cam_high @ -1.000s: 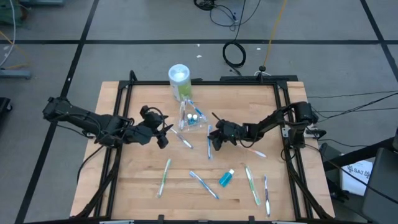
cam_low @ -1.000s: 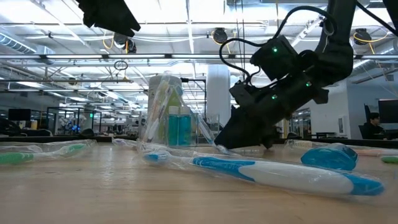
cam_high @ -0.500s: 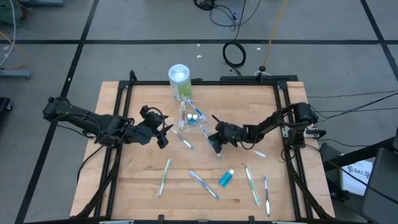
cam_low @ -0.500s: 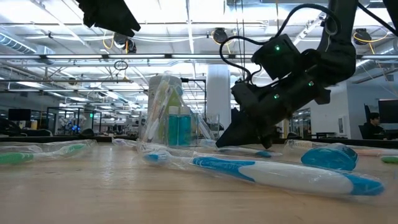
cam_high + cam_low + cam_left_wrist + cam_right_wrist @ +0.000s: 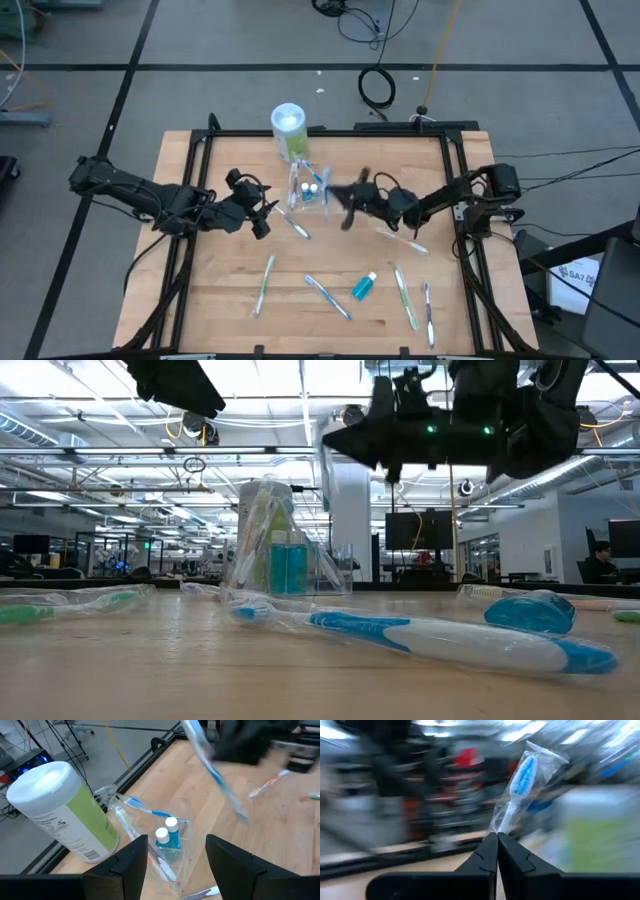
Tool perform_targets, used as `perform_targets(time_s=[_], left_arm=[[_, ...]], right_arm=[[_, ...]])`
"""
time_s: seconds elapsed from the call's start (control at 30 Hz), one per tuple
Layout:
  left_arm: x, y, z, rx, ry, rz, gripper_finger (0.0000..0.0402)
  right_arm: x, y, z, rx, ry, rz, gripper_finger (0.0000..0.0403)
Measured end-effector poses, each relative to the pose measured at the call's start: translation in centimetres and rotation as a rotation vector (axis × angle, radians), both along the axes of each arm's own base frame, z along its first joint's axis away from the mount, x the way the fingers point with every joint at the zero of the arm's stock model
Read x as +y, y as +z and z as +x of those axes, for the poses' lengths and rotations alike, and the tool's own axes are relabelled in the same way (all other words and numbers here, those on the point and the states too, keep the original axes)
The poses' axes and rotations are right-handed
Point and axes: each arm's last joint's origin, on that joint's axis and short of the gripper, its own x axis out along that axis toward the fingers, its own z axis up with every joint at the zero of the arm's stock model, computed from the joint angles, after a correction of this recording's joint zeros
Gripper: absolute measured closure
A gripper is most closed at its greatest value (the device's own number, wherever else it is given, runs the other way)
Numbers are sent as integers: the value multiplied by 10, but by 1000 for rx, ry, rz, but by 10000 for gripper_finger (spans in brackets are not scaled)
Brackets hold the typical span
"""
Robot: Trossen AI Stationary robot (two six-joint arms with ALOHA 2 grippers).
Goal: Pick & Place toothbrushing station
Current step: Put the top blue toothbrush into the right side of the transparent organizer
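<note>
Wrapped blue-and-white toothbrush (image 5: 517,785) is pinched around its middle between the closed fingers of the right gripper (image 5: 497,851), brush head sticking out away from the wrist camera; in the left wrist view the same brush (image 5: 212,770) hangs tilted in the air above the wood, blurred. From overhead the right gripper (image 5: 350,197) sits raised above mid-table, just beside the clear plastic container (image 5: 310,190). That container stands near the back of the table (image 5: 230,300) and holds two teal white-capped tubes (image 5: 168,836) plus a few wrapped toothbrushes, one blue-bristled brush (image 5: 145,808) poking out of its top. Green-and-white canister (image 5: 288,130) stands just behind the container. Left gripper (image 5: 262,215) hovers on the other side of the container, fingers (image 5: 131,860) spread apart, holding nothing. Loose on the wood: one more teal tube (image 5: 364,286) toward the front, a blue-white toothbrush (image 5: 327,296) beside it, a green one (image 5: 264,284) front left, a green one (image 5: 404,296) and a purple-blue one (image 5: 429,312) front right, a pink-handled one (image 5: 400,240) under the right arm, another brush (image 5: 294,224) near the left gripper.
</note>
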Motion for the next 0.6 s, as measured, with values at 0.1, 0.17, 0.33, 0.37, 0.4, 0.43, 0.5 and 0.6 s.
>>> perform_targets(time_s=[0.1, 0.17, 0.33, 0.37, 0.4, 0.43, 0.5, 0.6], left_arm=[[0, 0, 0, 0, -1, 3, 195], [1, 0, 1, -2, 2, 4, 195], [2, 1, 2, -15, 9, 1, 195], [2, 1, 2, -14, 9, 1, 195], [2, 1, 2, -13, 8, 2, 195], [2, 1, 2, -13, 8, 1, 195], [2, 1, 2, -12, 8, 1, 195], [2, 1, 1, -9, 5, 5, 195]], right_arm=[[-11, 14, 1, 9, -210, -182, 402], [-20, 18, 4, 19, -250, -228, 402], [-40, 9, 18, 47, -225, -226, 402], [-43, 7, 20, 53, -238, -229, 402], [-47, 3, 21, 67, -254, -227, 402], [-50, -2, 21, 90, -281, -220, 403], [-54, -13, 22, 130, -323, -207, 403], [-57, -25, 24, 164, -329, -189, 403]])
